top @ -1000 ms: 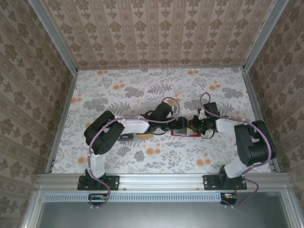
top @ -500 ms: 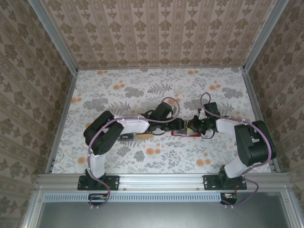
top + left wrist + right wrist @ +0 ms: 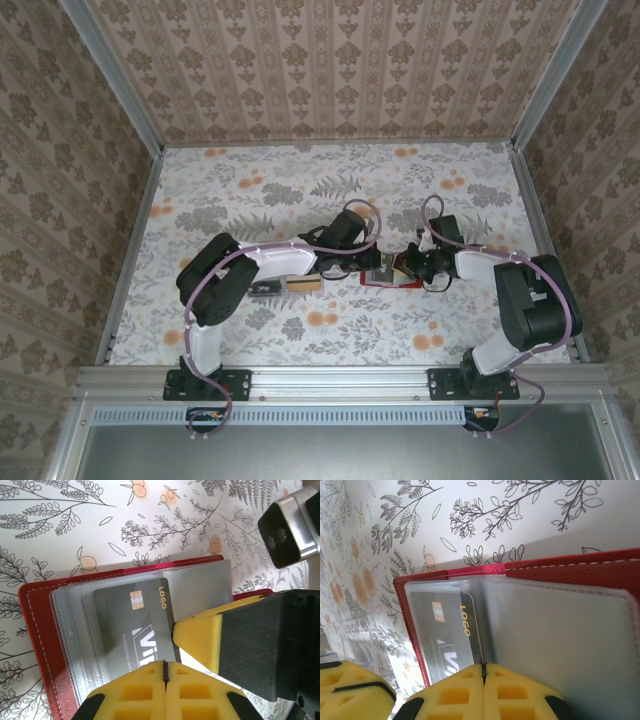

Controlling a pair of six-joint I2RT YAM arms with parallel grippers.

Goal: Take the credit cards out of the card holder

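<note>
The red card holder (image 3: 396,284) lies open on the floral table between both arms. Its clear sleeves (image 3: 75,630) are fanned out on the red cover (image 3: 37,630). A dark grey credit card (image 3: 131,625) with a gold chip and "LOGO" sticks partly out of a sleeve. My left gripper (image 3: 165,666) is shut above the holder. My right gripper (image 3: 483,667) is shut, its tips pinched on the card's edge. From above, the left gripper (image 3: 368,266) and right gripper (image 3: 403,265) meet over the holder.
A small flat tan rectangle (image 3: 304,284) lies on the table under my left forearm. Patterned walls and an aluminium frame (image 3: 130,250) enclose the table on three sides. Open floral tabletop (image 3: 300,180) stretches behind the arms.
My left gripper's jaws have closed from wide open above the holder. The right arm and the holder have stayed in place.
</note>
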